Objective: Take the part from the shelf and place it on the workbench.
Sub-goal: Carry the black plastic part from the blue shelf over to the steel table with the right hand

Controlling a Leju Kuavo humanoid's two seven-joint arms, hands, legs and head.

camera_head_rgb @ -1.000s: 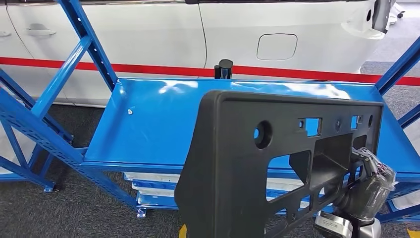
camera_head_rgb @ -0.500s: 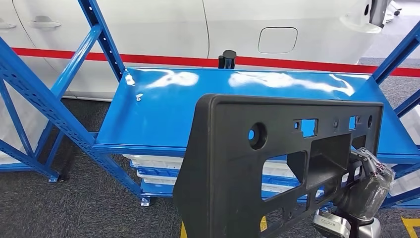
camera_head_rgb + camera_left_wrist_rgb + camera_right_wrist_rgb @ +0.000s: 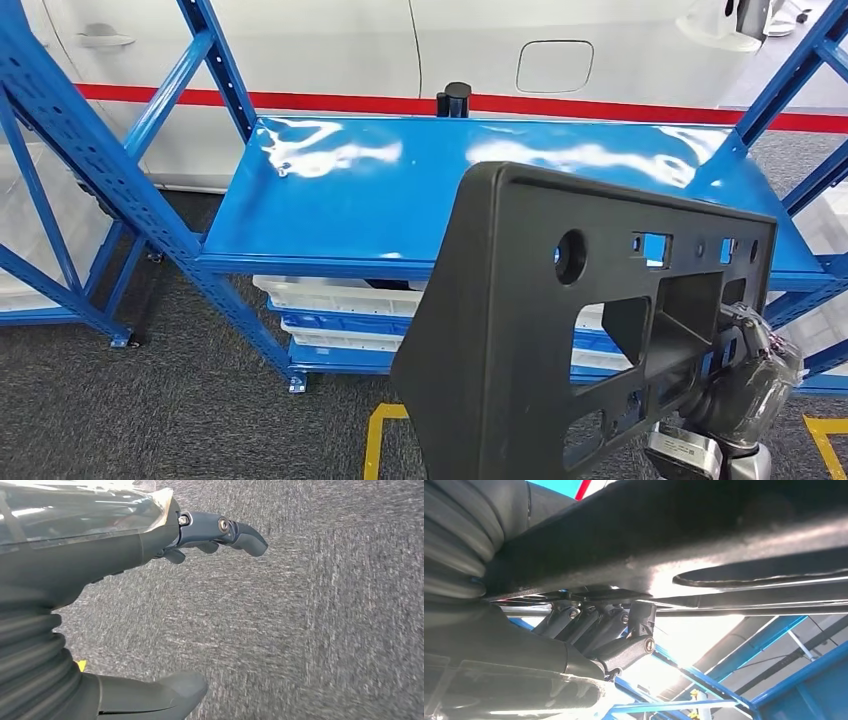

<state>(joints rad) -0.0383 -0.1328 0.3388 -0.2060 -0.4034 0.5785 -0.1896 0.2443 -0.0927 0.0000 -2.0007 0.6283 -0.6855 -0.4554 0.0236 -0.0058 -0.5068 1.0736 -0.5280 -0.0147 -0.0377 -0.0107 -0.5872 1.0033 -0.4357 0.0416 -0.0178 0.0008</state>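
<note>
A large black plastic part [image 3: 530, 330], a flat panel with round and square cut-outs, stands upright close in front of me, clear of the blue shelf [image 3: 380, 190]. My right hand [image 3: 745, 385] grips it at its lower right edge; in the right wrist view the fingers [image 3: 624, 630] hook under the part's dark underside [image 3: 704, 545]. My left hand [image 3: 150, 580] hangs over grey carpet with its fingers apart and nothing in them.
The blue shelf's top deck is bare, with white trays [image 3: 330, 300] stacked on the level below. Blue uprights [image 3: 90, 170] stand at the left and right. A white car [image 3: 420, 50] with a red stripe is behind. Yellow floor tape [image 3: 375, 440] marks the carpet.
The whole picture has shifted: the shelf now sits farther off and more of the lower decks and floor tape shows. The part stays in my right hand, now more to the right.
</note>
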